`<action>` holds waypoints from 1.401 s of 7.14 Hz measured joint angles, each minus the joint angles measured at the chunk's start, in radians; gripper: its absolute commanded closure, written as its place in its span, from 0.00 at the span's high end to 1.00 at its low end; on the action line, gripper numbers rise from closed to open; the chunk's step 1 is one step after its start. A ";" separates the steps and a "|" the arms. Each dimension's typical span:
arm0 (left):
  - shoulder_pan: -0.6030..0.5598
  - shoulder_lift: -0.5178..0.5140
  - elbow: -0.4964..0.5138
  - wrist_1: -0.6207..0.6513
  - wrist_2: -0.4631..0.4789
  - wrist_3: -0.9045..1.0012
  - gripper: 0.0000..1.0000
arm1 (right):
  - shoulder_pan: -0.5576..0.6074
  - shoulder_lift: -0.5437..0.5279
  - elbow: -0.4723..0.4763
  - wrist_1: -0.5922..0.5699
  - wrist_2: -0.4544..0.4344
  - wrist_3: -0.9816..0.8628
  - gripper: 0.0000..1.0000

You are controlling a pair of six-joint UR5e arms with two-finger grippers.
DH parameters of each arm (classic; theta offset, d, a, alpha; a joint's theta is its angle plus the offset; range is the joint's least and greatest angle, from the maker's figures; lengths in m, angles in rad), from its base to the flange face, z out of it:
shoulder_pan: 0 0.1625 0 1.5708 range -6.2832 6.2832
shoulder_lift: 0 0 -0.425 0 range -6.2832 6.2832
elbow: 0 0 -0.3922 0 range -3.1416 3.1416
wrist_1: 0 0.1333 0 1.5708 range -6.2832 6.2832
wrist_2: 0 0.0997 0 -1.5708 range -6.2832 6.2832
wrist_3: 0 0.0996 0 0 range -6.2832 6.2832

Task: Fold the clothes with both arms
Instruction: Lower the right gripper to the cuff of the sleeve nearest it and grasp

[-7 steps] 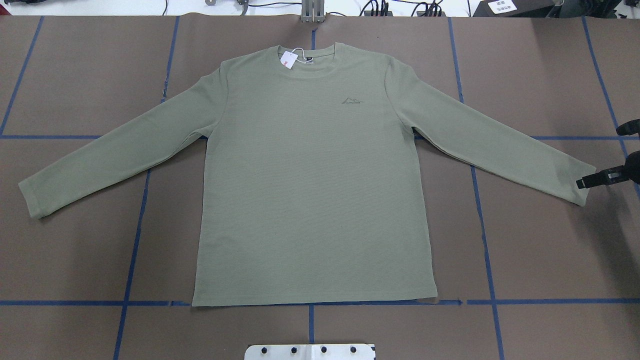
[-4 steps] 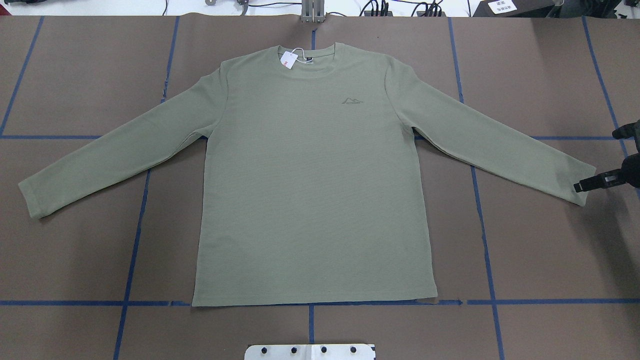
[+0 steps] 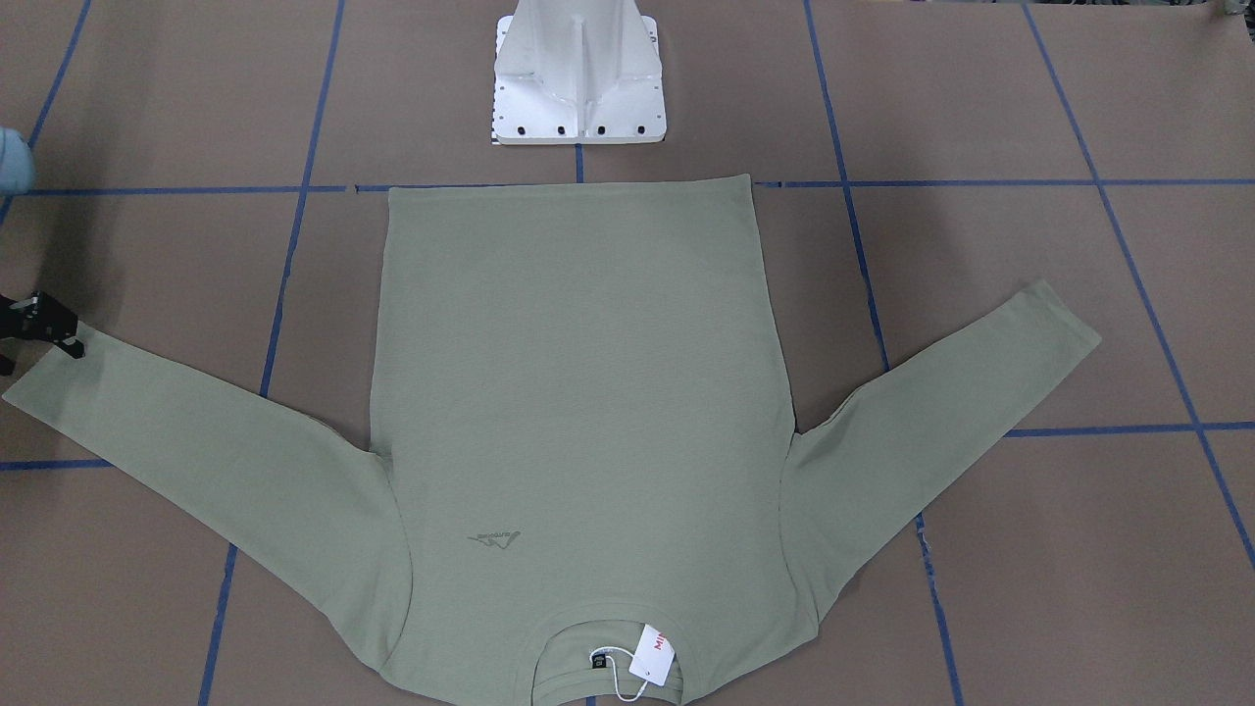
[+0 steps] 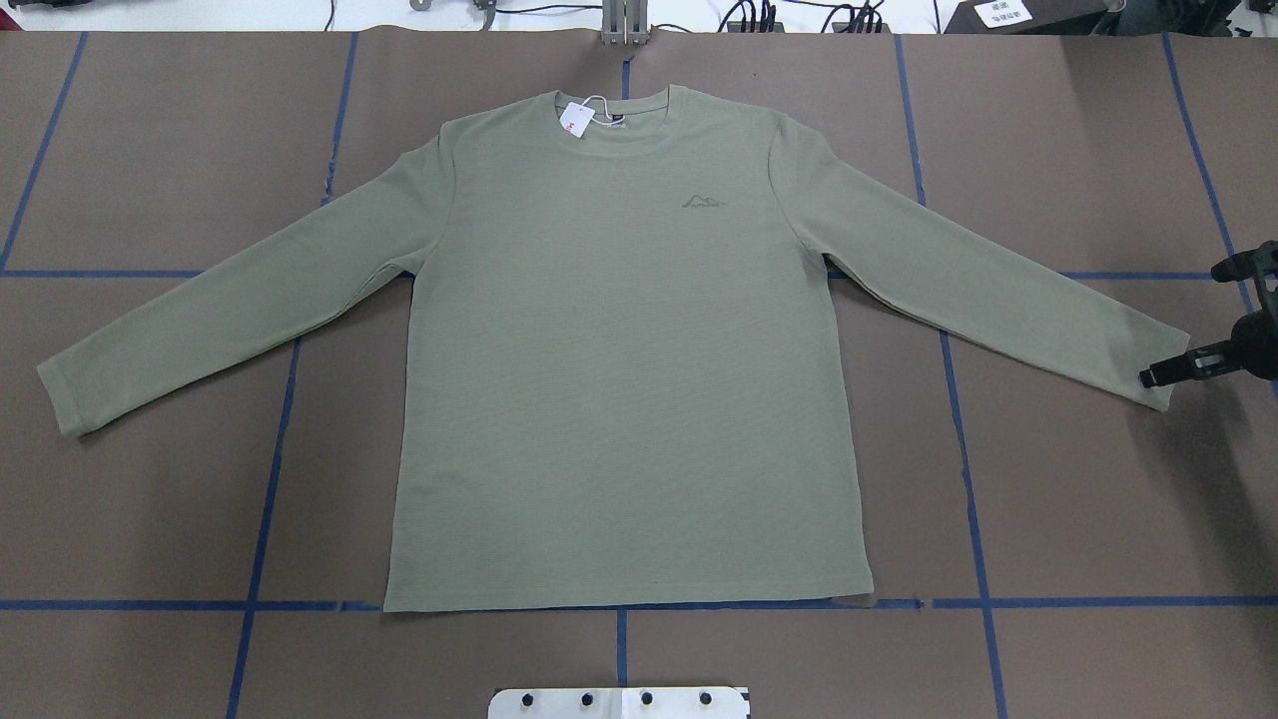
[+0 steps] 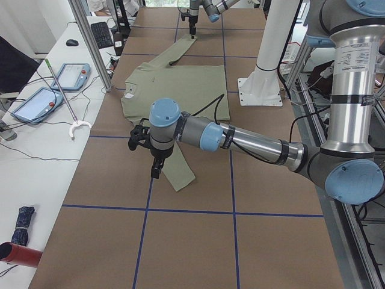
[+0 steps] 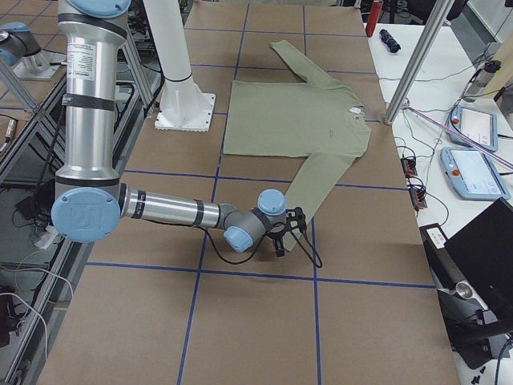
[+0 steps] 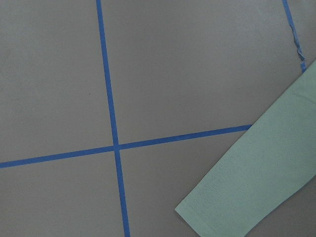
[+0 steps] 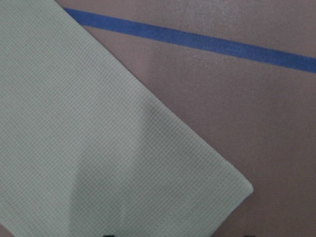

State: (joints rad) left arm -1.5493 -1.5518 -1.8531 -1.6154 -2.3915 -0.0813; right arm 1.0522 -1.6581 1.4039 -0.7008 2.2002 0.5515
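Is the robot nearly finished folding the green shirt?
Not nearly. Done: the shirt lies flat, both sleeves spread, no fold made. In hand: the right end effector is at one cuff, the left end effector hangs near the other; neither grips yet. Left: all the folding.

sage-green long-sleeved knit shirt (image 4: 619, 379) lies flat, face up, sleeves spread, white hang tag (image 4: 576, 120) at collar.
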 measured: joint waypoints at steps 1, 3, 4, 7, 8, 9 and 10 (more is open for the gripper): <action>0.000 0.000 0.000 0.000 0.000 0.000 1.00 | 0.000 0.000 0.000 0.000 0.003 -0.002 0.26; 0.000 0.000 0.000 -0.001 0.000 0.000 1.00 | 0.000 -0.002 0.003 -0.001 0.010 -0.003 0.13; 0.000 0.000 0.001 -0.001 0.000 0.001 1.00 | 0.000 -0.002 0.004 -0.002 0.014 -0.004 0.12; 0.000 0.001 0.002 -0.001 0.001 0.002 1.00 | 0.001 0.001 0.012 -0.002 0.021 -0.004 0.10; 0.000 0.001 0.002 0.000 0.001 0.002 1.00 | 0.003 0.002 0.014 -0.002 0.028 -0.004 0.10; 0.000 0.003 0.001 0.000 0.001 0.002 1.00 | 0.011 0.002 0.016 -0.002 0.038 -0.004 0.09; 0.000 0.005 0.001 -0.001 0.001 0.002 1.00 | 0.021 0.003 0.017 -0.003 0.051 -0.004 0.09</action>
State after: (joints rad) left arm -1.5493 -1.5465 -1.8524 -1.6160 -2.3904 -0.0798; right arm 1.0731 -1.6556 1.4205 -0.7042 2.2508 0.5476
